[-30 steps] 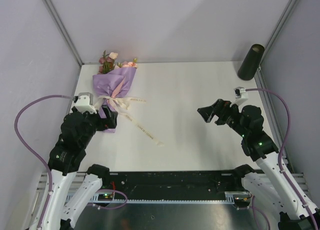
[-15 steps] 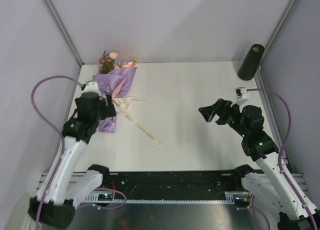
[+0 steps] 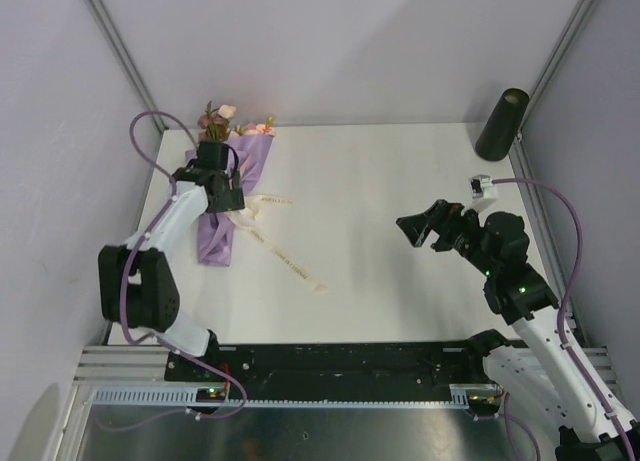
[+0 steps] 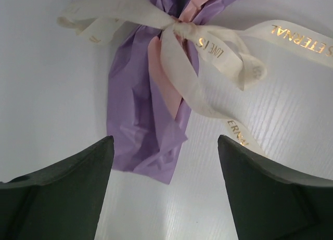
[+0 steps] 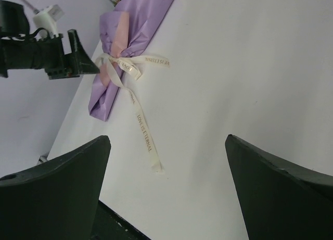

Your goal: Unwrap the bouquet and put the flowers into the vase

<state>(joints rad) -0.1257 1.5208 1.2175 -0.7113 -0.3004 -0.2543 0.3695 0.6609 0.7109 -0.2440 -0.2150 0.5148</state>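
The bouquet (image 3: 243, 161) lies at the back left of the table in lilac and pink paper, with its flowers (image 3: 216, 121) pointing at the back wall. A cream ribbon (image 4: 182, 30) is knotted around the cone, and one long tail (image 3: 288, 262) trails toward the middle. My left gripper (image 3: 222, 195) hovers over the cone's narrow end, open, with nothing between its fingers; in the left wrist view the gripper (image 4: 164, 139) frames the lilac tip (image 4: 148, 156). My right gripper (image 3: 412, 226) hangs open at mid-right, far from the bouquet (image 5: 127, 42). The black vase (image 3: 503, 123) stands upright in the back right corner.
Grey walls with metal corner posts (image 3: 125, 56) close in the table on three sides. The bouquet lies close to the left wall. A black rail (image 3: 340, 359) runs along the near edge between the arm bases.
My left arm has stretched forward from the near left to over the bouquet's tied end, and its jaws have narrowed a little. The right arm, bouquet and vase have not moved.
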